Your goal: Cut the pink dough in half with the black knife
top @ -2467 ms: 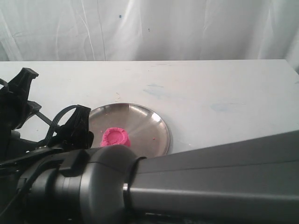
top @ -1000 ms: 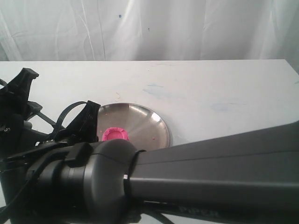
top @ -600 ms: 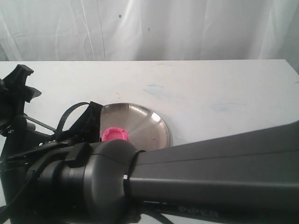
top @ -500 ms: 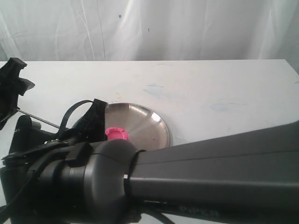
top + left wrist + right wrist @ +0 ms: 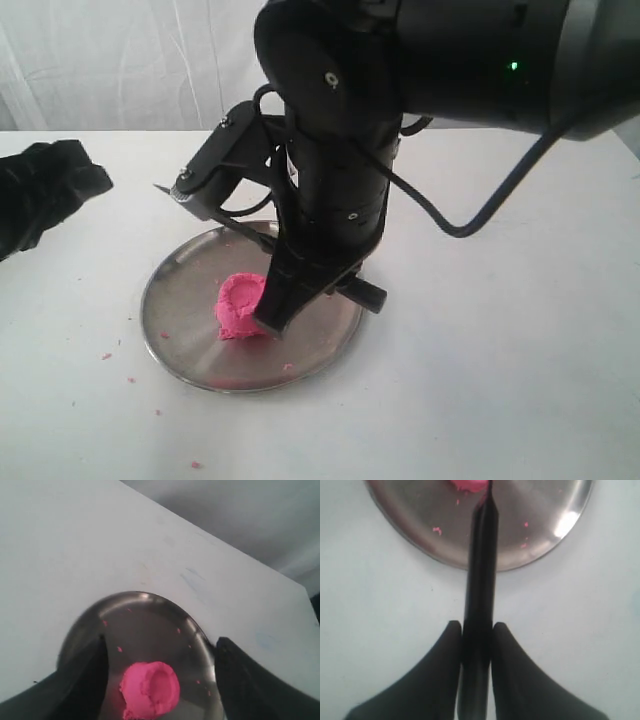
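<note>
The pink dough [image 5: 242, 305] is one stubby lump with a dented top, lying on the steel plate [image 5: 180, 330]. My right gripper [image 5: 476, 627] is shut on the black knife [image 5: 481, 565], whose handle is pinched between the fingers. In the exterior view the knife [image 5: 285, 295] slants up to the left, and its tip is in the air, clear of the dough. The right wrist view shows the knife running out of the top of the picture. My left gripper [image 5: 50, 190] hangs open at the far left, off the plate. In its own view the dough [image 5: 150, 689] shows between its spread fingers [image 5: 240, 680].
Tiny pink crumbs lie on the plate [image 5: 437, 530] and on the white table [image 5: 105, 355] in front of it. The right arm [image 5: 340, 120] towers over the plate's back half. A white curtain hangs behind the table.
The right arm, which filled the foreground before, now stands over the plate with the knife held in the air. The left gripper has risen a little.
</note>
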{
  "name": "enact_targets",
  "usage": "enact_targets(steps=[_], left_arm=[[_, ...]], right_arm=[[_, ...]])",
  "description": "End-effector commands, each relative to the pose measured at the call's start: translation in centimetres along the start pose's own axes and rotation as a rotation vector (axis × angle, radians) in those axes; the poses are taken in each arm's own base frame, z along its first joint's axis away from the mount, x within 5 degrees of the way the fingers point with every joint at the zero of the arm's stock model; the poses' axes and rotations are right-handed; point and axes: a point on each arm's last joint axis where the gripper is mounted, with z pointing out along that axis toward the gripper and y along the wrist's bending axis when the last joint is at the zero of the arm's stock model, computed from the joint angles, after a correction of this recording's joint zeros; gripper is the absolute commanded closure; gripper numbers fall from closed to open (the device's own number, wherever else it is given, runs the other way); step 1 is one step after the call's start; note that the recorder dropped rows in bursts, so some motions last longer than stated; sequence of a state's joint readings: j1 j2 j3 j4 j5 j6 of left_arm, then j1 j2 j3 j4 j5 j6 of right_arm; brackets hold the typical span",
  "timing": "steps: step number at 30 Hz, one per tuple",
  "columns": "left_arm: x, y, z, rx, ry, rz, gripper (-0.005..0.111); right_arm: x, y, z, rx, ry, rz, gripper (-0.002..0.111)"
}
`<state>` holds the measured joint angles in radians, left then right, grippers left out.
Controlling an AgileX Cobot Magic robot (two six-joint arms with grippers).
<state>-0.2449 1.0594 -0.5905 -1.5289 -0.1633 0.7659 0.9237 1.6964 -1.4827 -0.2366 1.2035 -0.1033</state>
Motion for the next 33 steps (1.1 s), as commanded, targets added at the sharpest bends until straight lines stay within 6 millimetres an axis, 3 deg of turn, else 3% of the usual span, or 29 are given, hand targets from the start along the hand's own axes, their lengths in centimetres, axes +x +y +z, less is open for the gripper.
enact_targets(steps=[1,3,4,7,17,33], left_arm=[[-0.1,-0.9,-0.5,0.079,0.021,0.027,0.043],[-0.3,-0.9,-0.8,0.075,0.002,0.024,0.051],[-0.4,-0.9,-0.9,0.072,-0.006,0.030,0.061],[-0.6,-0.9,-1.1,0.069,-0.024,0.030,0.105],[-1.6,-3.4,-0.6,0.215,0.035,-0.004,0.107],[1.3,-1.3,5.2,0.100,0.236,-0.036,0.107]], right_arm=[[0.2,0.0,-0.4,-0.043,-0.001,-0.066,0.108],[0.3,-0.1,-0.4,-0.057,-0.002,-0.051,0.108],[0.3,-0.2,-0.3,-0.076,-0.004,-0.044,0.108],[0.3,0.1,-0.3,-0.145,-0.017,-0.052,0.108],[0.1,0.6,-0.4,-0.198,-0.033,-0.053,0.108],[-0.1,0.3,-1.7,-0.185,-0.128,-0.031,0.108]])
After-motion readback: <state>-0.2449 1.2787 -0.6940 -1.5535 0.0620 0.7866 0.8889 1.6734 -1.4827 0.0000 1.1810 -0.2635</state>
